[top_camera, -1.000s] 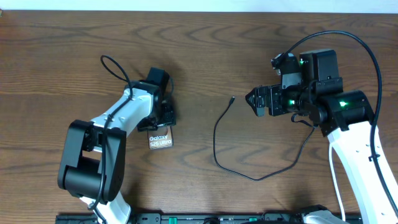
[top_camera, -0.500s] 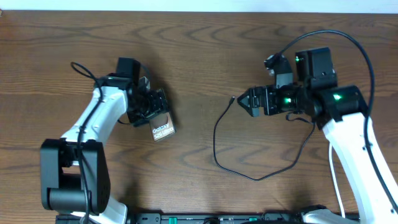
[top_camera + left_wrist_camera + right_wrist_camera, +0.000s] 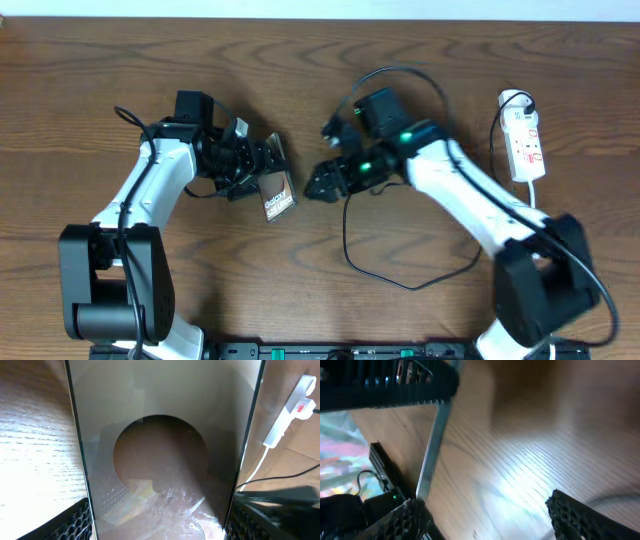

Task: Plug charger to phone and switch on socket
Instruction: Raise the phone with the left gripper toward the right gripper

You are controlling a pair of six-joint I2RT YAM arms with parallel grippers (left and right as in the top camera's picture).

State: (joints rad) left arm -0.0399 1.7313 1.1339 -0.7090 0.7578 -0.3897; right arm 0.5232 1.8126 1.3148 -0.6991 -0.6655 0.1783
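Observation:
The phone (image 3: 278, 194) is tilted up off the table, its "Galaxy" text showing, and my left gripper (image 3: 262, 170) is shut on its sides. In the left wrist view the phone (image 3: 160, 435) fills the space between the black fingers (image 3: 75, 520). My right gripper (image 3: 318, 185) hovers just right of the phone, open, with only table between its fingers (image 3: 590, 515); the phone's silver edge (image 3: 432, 445) shows close ahead. The charger cable (image 3: 372, 270) loops on the table below the right arm, which hides its plug. The socket strip (image 3: 525, 145) lies at the far right.
The socket's white cord (image 3: 260, 460) and strip (image 3: 295, 402) also show at the right of the left wrist view. The right arm (image 3: 450, 185) stretches across the table's middle. A black rail (image 3: 330, 350) runs along the front edge.
My right arm has swung left across the table to just beside the phone, uncovering the socket strip. The left gripper has turned the phone toward it.

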